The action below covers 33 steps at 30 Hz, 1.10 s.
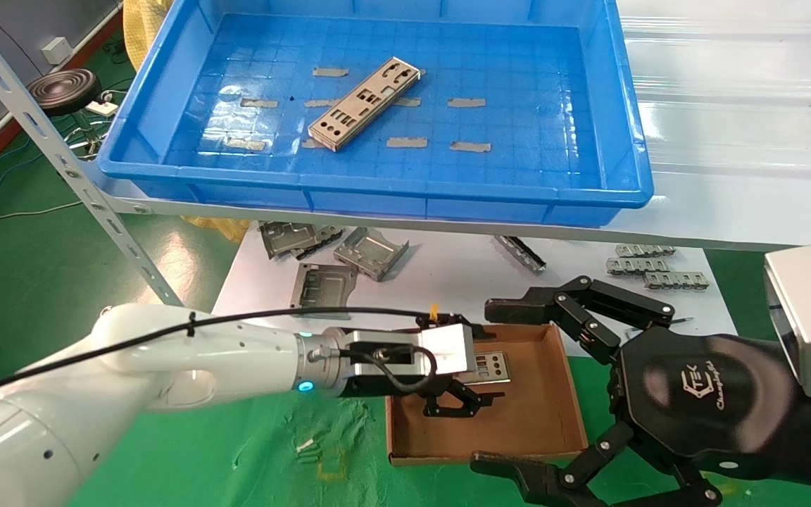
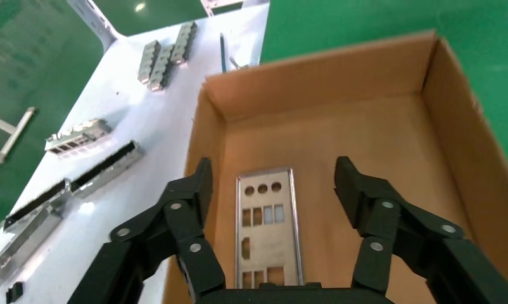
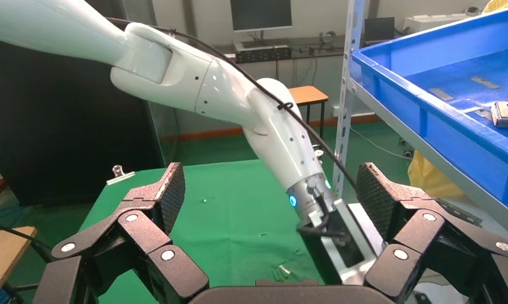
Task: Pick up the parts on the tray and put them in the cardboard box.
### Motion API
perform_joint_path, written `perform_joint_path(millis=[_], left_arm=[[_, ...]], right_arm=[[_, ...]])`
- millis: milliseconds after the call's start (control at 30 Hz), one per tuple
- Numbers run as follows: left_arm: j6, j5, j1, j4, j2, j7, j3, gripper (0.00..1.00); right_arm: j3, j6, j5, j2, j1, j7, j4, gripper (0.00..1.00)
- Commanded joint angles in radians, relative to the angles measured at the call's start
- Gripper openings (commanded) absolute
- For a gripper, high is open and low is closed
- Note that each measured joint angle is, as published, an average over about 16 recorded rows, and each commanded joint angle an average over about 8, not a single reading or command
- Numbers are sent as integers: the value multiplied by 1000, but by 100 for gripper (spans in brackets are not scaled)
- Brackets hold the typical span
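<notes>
One long silver part lies slantwise in the blue tray on the shelf. The brown cardboard box sits on the green mat below. My left gripper hangs over the box's far-left part, jaws partly open and still opening. In the left wrist view a second part lies flat on the floor of the box, between the open fingers of the left gripper and touching neither. My right gripper is open and empty at the box's right side. The right wrist view shows its open gripper facing the left arm.
Squarish folded grey brackets and small toothed strips lie on the white table beyond the box. A slanted perforated shelf post stands at the left. The tray overhangs the table's far side.
</notes>
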Motion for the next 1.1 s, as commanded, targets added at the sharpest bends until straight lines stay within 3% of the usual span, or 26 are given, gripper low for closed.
perform_joint_path(millis=[33, 367, 733, 900, 1100], left_arm=[[14, -16, -9, 3, -1, -5, 5, 100], [284, -122, -52, 80, -42, -40, -18, 100], [644, -287, -50, 210, -125, -154, -86, 100], [690, -311, -46, 229, -137, -166, -95, 100], [662, -297, -41, 206, -137, -165, -100, 100]], right_arm=[[0, 0, 0, 0, 0, 0, 0, 100], [0, 0, 0, 0, 0, 0, 0, 100], [0, 0, 0, 0, 0, 0, 0, 100], [0, 1, 0, 0, 0, 0, 0, 100], [0, 1, 0, 0, 0, 0, 0, 100]])
